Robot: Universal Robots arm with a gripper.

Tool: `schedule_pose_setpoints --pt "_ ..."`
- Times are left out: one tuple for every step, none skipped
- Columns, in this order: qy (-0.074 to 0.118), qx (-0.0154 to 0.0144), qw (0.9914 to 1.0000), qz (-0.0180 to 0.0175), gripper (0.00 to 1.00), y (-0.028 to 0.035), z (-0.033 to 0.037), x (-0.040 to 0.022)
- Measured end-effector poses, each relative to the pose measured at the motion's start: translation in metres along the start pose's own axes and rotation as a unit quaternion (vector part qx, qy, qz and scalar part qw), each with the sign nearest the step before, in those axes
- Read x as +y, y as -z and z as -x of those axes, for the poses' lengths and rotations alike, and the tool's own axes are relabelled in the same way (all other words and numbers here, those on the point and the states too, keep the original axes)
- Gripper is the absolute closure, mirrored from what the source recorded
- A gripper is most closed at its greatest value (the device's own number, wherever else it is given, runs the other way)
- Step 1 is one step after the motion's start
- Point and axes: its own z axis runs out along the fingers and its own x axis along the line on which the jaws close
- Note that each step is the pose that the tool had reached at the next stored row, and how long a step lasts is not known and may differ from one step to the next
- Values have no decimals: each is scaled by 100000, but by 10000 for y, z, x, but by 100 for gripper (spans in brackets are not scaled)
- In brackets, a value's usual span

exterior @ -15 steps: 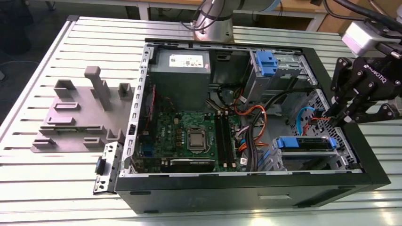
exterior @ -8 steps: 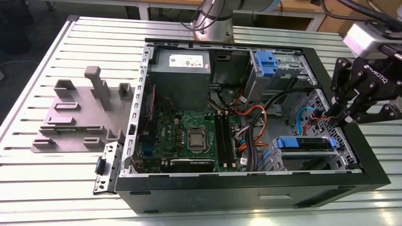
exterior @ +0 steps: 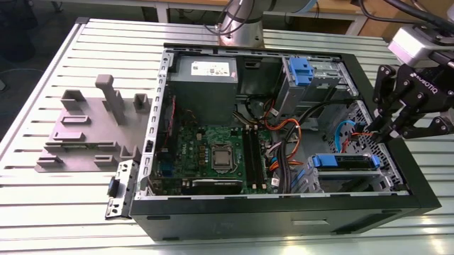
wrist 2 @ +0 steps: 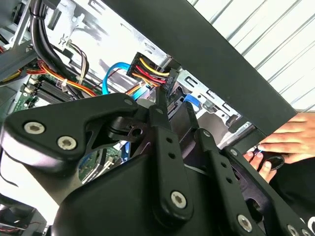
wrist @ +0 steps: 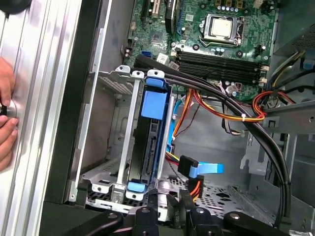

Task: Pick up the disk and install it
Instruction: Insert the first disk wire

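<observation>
Your disk sits edge-up in the cage at frame centre, slotted for install; claw hangs over the case's right wall, part open.

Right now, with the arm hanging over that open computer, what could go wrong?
Three things, I think. The gripper hangs beside loose orange and red cables; it could snag them. A person's hand rests at the table's edge near the arm, so it might get bumped. The disk sits edge-up in its metal cage; if it is not fully seated, a push could jam its blue carrier.
</observation>
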Motion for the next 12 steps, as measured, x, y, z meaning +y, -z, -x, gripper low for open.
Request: schedule_pose_setpoints --pt "149 9 100000 -8 69 -1 6 -3" --pt "247 14 100000 -14 69 -3 13 -6" --pt "337 13 99999 -22 69 -4 20 -9" --pt "436 16 99999 -28 69 -5 26 -12" --pt "537 22 99999 -34 69 -6 32 -15" --pt "644 30 99998 -42 69 -6 38 -18" --pt "750 39 99997 -47 69 -7 44 -21" --pt "853 45 99996 -53 69 -9 49 -24" --pt "929 35 99996 -59 69 -13 52 -26" --pt "996 43 99995 -61 69 -18 55 -29" --pt "1057 76 99994 -62 69 -21 57 -31" --pt "1114 123 99994 -58 69 -25 58 -32"
